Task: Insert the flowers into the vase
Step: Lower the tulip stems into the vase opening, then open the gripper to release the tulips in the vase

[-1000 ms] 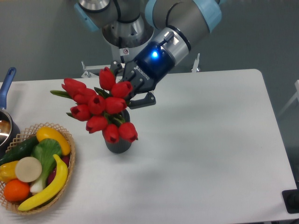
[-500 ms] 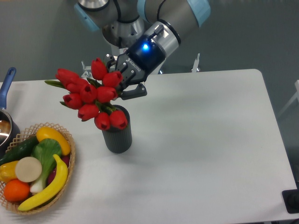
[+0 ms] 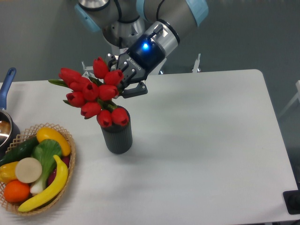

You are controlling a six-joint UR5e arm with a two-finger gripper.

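Above the vase (image 3: 116, 136), gripper (image 3: 125, 85) clamped on the flowers (image 3: 93, 93), lowest buds at the rim.

Ten tulips (image 3: 93, 91), one vase (image 3: 117, 136)

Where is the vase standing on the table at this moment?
The vase stands upright on the left half of the table, to the right of the fruit basket. The flowers hang directly over its rim, held by the hand.
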